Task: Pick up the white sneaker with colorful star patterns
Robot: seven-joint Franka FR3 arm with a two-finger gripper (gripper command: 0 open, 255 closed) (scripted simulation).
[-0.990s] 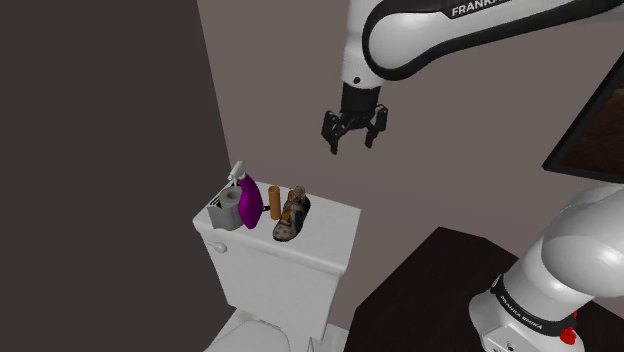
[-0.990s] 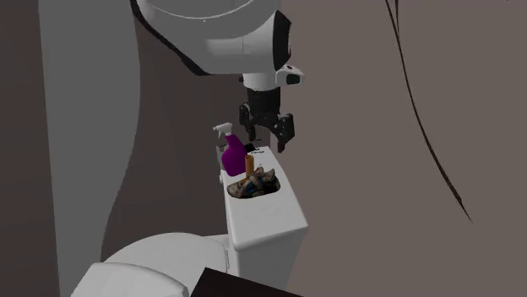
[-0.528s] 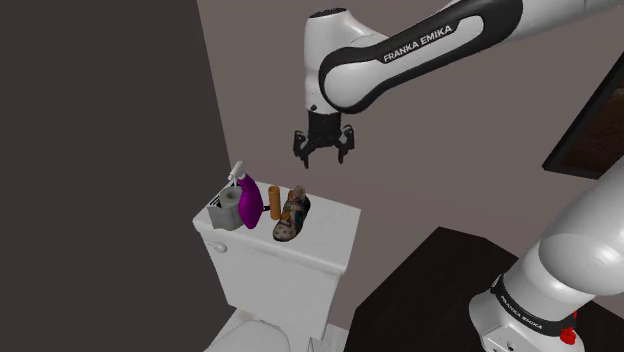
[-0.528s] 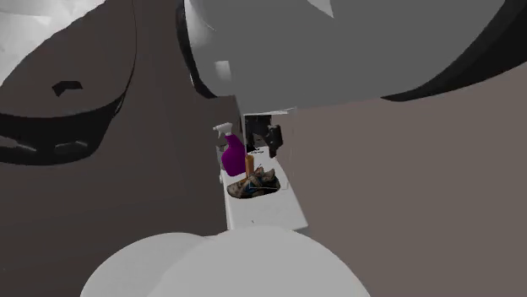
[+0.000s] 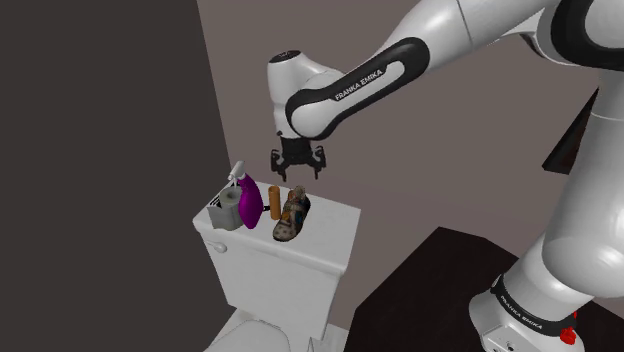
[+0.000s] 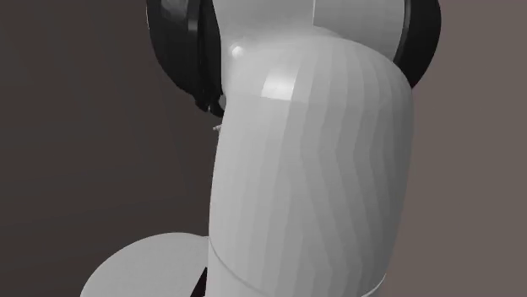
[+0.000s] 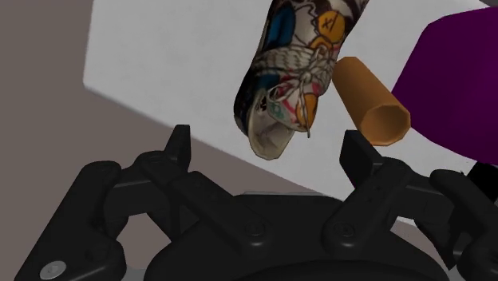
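Observation:
The sneaker (image 5: 291, 215) lies on the white toilet tank lid (image 5: 335, 225); it is pale with colourful patches and white laces. My gripper (image 5: 297, 168) hangs a short way above it, open and holding nothing. In the wrist view the sneaker (image 7: 295, 72) lies ahead of the gripper (image 7: 267, 152), and its heel end reaches toward the gap between the spread fingers (image 7: 177, 148), not touching them. In the second exterior view my own white arm link (image 6: 312, 169) hides the tank.
An orange cylinder (image 5: 272, 203) stands right beside the sneaker, then a purple spray bottle (image 5: 250, 200) and a grey roll (image 5: 228, 213) toward the shoulder view's left. In the wrist view the cylinder (image 7: 371, 100) and the bottle (image 7: 455, 88) are both to the right of the shoe. A wall rises behind the tank.
The arm has swung toward the shoulder view's left and come down, bringing the gripper from higher up to just above the sneaker. The arm now blocks the second exterior view.

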